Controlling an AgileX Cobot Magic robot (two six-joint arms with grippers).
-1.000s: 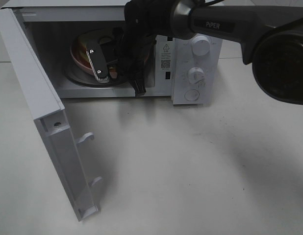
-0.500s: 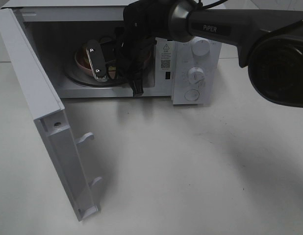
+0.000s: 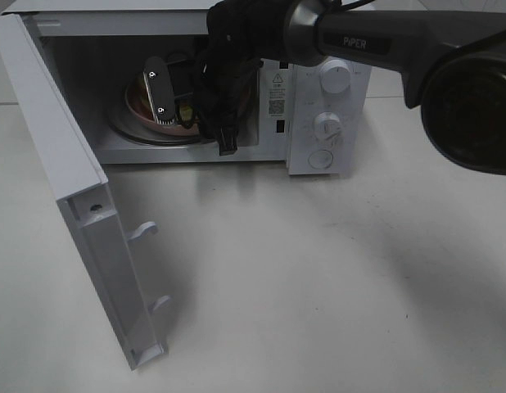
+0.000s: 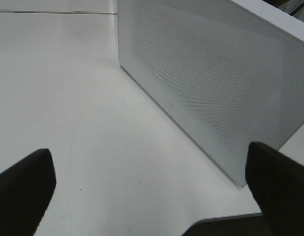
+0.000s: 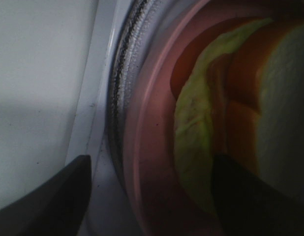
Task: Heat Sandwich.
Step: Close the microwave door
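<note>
The sandwich (image 5: 250, 93), white bread with green lettuce and a reddish filling, lies on a round pink plate (image 5: 152, 147) inside the open microwave (image 3: 277, 106). My right gripper (image 5: 147, 196) reaches into the oven and stands open. One finger is over the oven floor beside the plate's rim, the other over the sandwich's edge. From the high view the right gripper (image 3: 167, 110) covers most of the plate (image 3: 135, 100), and the sandwich is hidden there. My left gripper (image 4: 152, 191) is open and empty beside the microwave's white door (image 4: 216, 88).
The microwave door (image 3: 73, 172) swings far out to the left, with its latch hooks (image 3: 144, 231) pointing over the table. The control panel with two knobs (image 3: 333, 78) is on the oven's right. A glass turntable (image 3: 126, 131) bears the plate.
The right gripper's jaws have stayed open. The gripper has shifted slightly up and back inside the oven. The left gripper has not changed.
</note>
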